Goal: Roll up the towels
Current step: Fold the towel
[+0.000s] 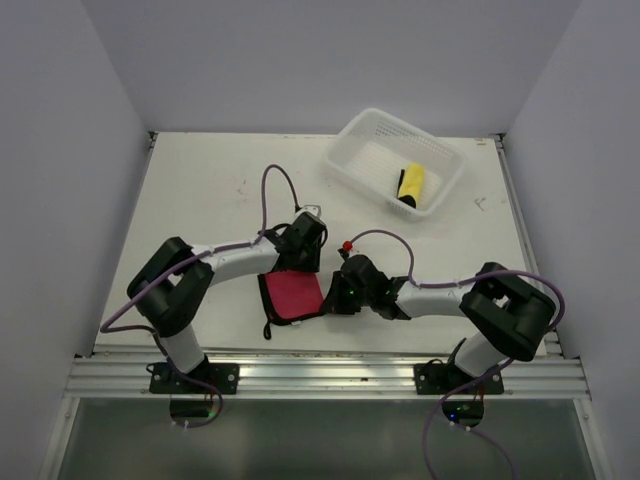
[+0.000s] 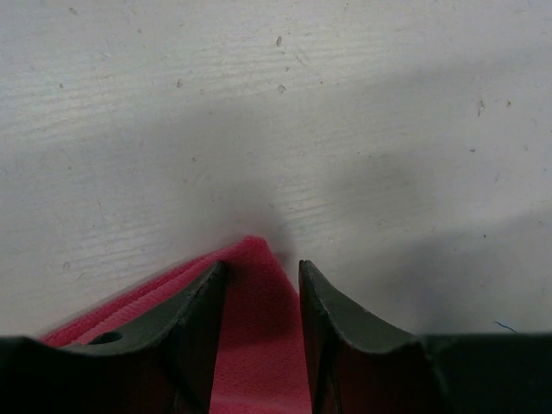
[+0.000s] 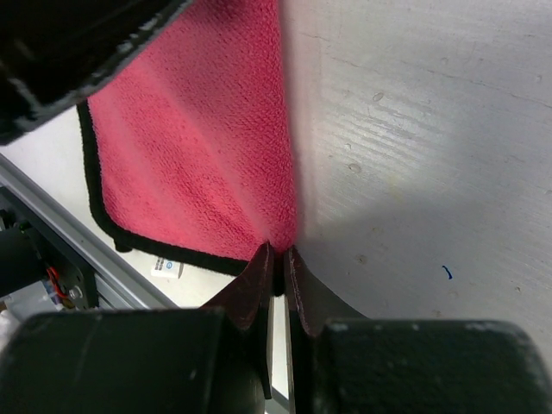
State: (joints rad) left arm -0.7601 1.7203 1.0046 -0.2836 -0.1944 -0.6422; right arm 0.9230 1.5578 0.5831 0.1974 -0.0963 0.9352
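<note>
A red towel [image 1: 294, 296] with black trim lies folded on the white table near the front edge, between my two grippers. My left gripper [image 1: 296, 262] is at its far edge. In the left wrist view, red towel [image 2: 257, 345] fills the space between the two fingers of the left gripper [image 2: 263, 266] and rises to a peak just past their tips. My right gripper [image 1: 332, 298] is at the towel's right near corner. In the right wrist view the right gripper [image 3: 279, 250] is pinched shut on the corner of the red towel [image 3: 190, 147].
A white slotted basket [image 1: 345, 135] stands at the back right and holds a rolled yellow towel [image 1: 411, 183] with a black end. A metal rail [image 1: 320, 375] runs along the table's near edge. A small white label [image 3: 168, 268] sticks out from the towel's black trim.
</note>
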